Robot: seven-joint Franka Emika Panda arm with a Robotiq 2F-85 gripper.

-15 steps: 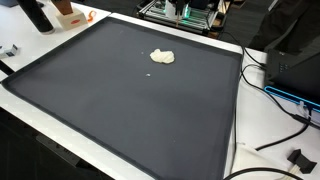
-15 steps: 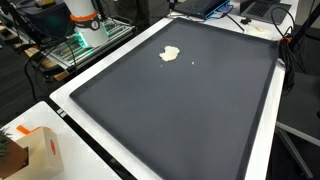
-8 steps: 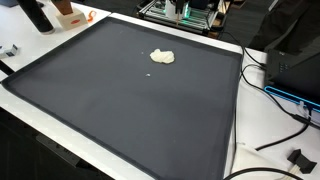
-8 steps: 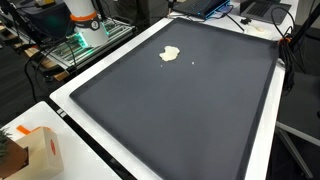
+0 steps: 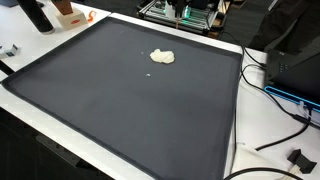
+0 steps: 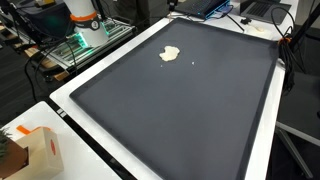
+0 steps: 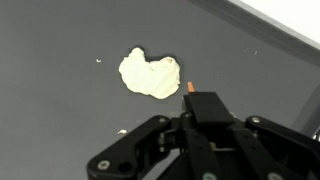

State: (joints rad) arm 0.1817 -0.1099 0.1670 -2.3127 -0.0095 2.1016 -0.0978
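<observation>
Cream lump [image 7: 150, 75] is lying ungripped near the mat's [image 5: 120, 110] far edge; gripper [image 7: 197, 120] is hovering over it, jaws nearly closed.

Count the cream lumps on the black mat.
1. The cream lump lies on the black mat near its far edge in an exterior view; tiny crumbs sit beside it. None looks hidden.

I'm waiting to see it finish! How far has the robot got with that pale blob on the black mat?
Done: nothing yet; the pale blob lies free on the black mat. In hand: the gripper hovers close by it in the wrist view, not touching. Left: closing in on the blob and handling it.
</observation>
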